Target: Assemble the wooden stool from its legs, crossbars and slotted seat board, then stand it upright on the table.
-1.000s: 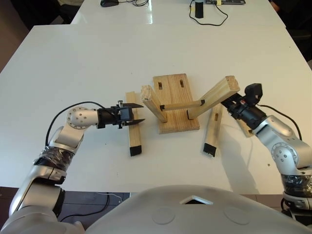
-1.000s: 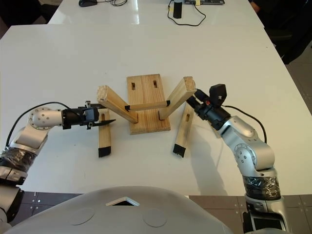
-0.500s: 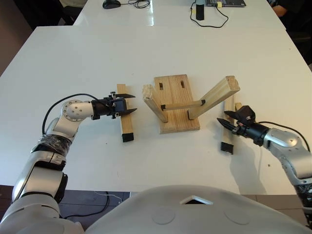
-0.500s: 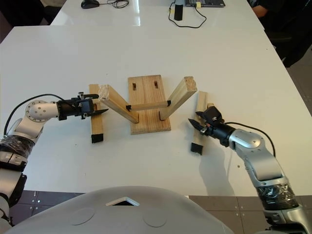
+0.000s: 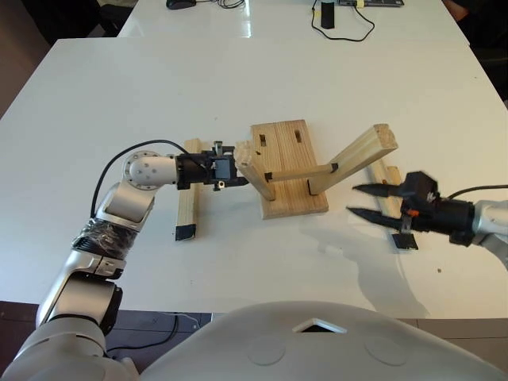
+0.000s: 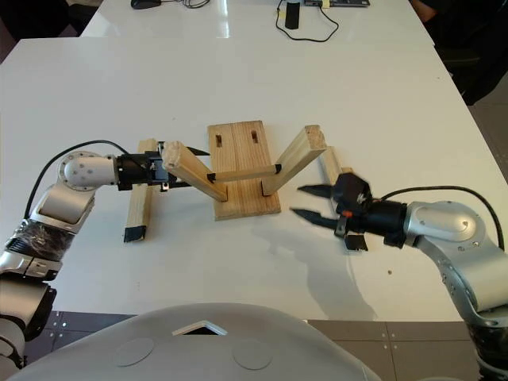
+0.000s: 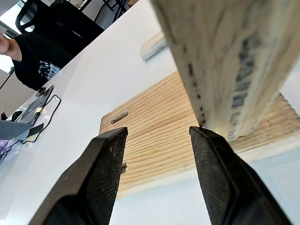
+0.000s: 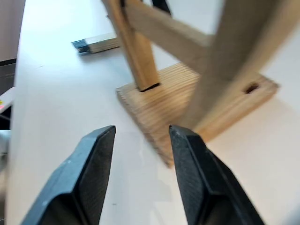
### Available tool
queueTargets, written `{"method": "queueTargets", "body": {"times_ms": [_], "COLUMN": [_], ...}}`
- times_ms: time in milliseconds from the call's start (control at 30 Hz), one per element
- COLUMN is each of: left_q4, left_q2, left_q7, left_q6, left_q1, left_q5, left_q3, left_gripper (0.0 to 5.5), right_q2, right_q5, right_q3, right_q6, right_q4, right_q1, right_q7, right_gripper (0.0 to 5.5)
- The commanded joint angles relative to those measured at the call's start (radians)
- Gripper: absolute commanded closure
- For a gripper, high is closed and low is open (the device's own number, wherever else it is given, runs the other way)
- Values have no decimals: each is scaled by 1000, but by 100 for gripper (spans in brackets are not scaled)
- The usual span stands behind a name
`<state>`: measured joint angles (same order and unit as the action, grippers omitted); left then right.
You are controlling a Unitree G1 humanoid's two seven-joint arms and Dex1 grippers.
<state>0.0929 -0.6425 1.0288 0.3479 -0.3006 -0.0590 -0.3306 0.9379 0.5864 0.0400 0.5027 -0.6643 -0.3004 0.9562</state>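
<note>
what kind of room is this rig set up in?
Probably an office or lab workspace: long white tables, a computer mouse and a cabled black device on the one behind, and wooden stool parts laid out on the near one.

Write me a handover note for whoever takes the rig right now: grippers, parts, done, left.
Left gripper: fingers open, at the upper end of the left fitted leg, not clamped on it.
Right gripper: fingers open and empty, above the table right of the seat board, pointing at it.
Done: seat board lies flat; left fitted leg and right fitted leg stand in its near slots, joined by a crossbar.
Left: far slots are empty. One loose leg lies by the left arm, and another loose piece lies partly under the right arm. Fit those, then stand the stool upright.
</note>
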Motion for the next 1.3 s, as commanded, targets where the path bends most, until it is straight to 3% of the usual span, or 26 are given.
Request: {"method": "queueTargets", "body": {"times_ms": [33,133,467,700,833,1000,1133,1233,1300], "left_q4": [-78,-176,-190,-206,-139,88,380,593,762], "left_q2": [21,55,241,269,231,115,124,179,211], "left_q7": [28,18,-59,-59,-44,81,105,-8,-219], "left_q6": [-21,-97,-247,-314,-296,-169,-23,87,223], "left_q1": [80,133,67,46,-22,-152,-268,-374,-453], "left_q5": [15,-10,2,-10,-9,-10,23,93,250], "left_q3": [-69,-107,-147,-147,-83,-11,-1,6,-44], "left_gripper": [303,303,303,303,303,303,303,303,303], "right_q2": [-102,-145,-209,-235,-232,-187,-132,-132,-168], "right_q5": [-73,-159,-261,-296,-313,-285,-270,-271,-291], "right_q3": [-213,-300,-206,-199,-193,-193,-211,-255,-294], "right_q6": [31,4,-65,-89,-99,-73,-58,-50,-46], "right_q4": [36,117,351,443,473,360,230,192,196], "right_q1": [12,4,65,162,181,102,41,48,59], "right_q7": [-37,-72,-183,-175,-165,-110,-43,-12,-32], "right_gripper": [339,339,339,339,339,339,339,339,339]}}
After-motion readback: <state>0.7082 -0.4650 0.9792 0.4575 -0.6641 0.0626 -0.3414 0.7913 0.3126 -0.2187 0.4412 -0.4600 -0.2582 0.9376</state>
